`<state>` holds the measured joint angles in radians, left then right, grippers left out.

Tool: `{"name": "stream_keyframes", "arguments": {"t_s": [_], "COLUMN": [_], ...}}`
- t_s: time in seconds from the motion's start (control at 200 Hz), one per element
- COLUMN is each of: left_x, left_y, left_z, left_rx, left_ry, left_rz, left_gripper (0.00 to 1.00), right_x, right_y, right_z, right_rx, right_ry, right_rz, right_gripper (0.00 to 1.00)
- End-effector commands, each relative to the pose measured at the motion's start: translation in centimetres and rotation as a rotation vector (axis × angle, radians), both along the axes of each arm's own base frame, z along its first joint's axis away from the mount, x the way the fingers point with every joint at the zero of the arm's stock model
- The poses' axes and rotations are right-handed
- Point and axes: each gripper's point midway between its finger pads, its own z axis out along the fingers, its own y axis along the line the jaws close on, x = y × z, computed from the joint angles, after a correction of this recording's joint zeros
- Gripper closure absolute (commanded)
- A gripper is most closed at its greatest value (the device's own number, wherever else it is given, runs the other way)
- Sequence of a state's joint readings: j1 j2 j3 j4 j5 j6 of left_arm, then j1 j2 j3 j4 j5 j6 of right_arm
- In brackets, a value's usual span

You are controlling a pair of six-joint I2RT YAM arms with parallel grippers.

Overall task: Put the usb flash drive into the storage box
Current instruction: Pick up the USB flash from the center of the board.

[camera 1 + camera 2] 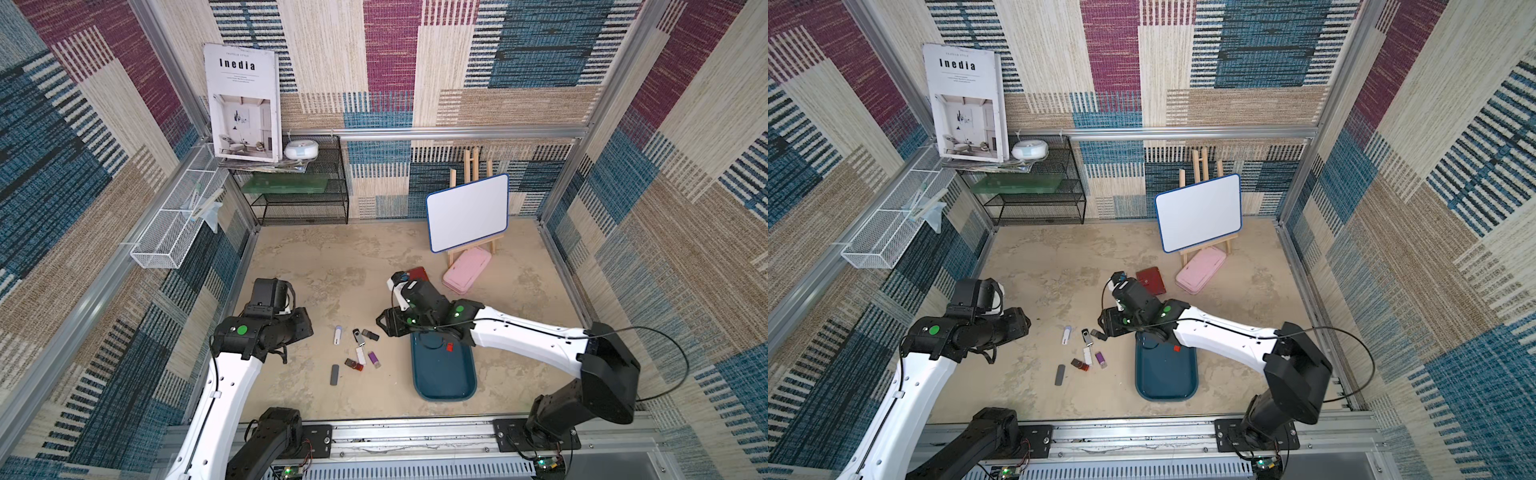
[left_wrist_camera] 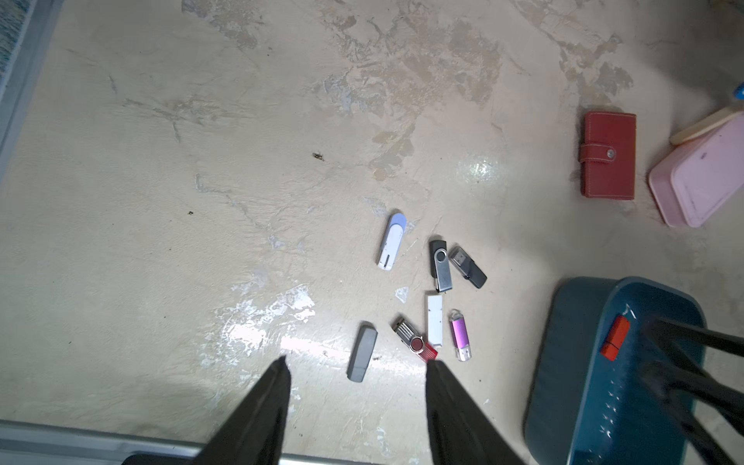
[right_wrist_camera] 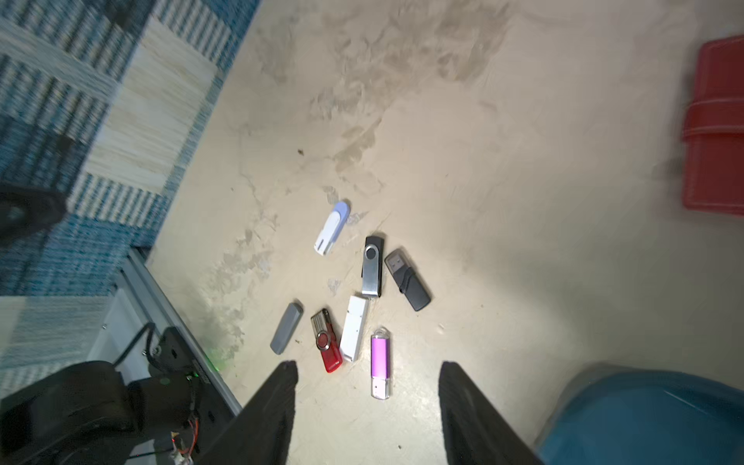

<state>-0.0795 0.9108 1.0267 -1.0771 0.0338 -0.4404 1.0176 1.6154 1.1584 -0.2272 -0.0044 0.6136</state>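
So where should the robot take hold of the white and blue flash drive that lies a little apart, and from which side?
I would grip the white and blue flash drive at the middle of its body, across the two long sides, coming straight down from above. It lies flat on the table, long and narrow, with bare table along both long sides.

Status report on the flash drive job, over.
Left gripper and right gripper open, empty. Red drive in storage box; seven loose drives on table beside it. Nothing in the way.
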Motion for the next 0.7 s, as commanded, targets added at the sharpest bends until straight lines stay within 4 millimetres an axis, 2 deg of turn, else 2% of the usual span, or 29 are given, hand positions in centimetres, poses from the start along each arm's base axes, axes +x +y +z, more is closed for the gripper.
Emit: {"name": "stream_keyframes", "arguments": {"t_s": [0.0, 0.13, 0.27, 0.506, 0.691], "left_x": [0.3, 0.4, 0.3, 0.4, 0.4], "left_y": [-0.6, -0.7, -0.6, -0.8, -0.7], "left_z": [0.3, 0.2, 0.1, -0.1, -0.2], "left_rx": [-0.027, -0.035, -0.034, -0.041, -0.041], "left_ry": [-0.032, -0.036, -0.033, -0.027, -0.028], "left_rz": [-0.038, -0.039, -0.037, -0.039, -0.035], "left_gripper": [0.42, 0.41, 0.41, 0.41, 0.41], "right_x": [-1.2, -2.1, -2.8, -3.4, -3.5], "right_y": [0.5, 0.9, 1.1, 1.9, 1.5], "right_z": [-3.3, -6.5, -8.8, -10.9, -12.2], "right_rx": [-0.167, -0.287, -0.358, -0.421, -0.473], "right_ry": [0.022, 0.040, 0.055, 0.059, 0.056], "right_rz": [0.038, 0.052, 0.063, 0.087, 0.075], "right_gripper": [0.42, 0.44, 0.47, 0.49, 0.51]}}
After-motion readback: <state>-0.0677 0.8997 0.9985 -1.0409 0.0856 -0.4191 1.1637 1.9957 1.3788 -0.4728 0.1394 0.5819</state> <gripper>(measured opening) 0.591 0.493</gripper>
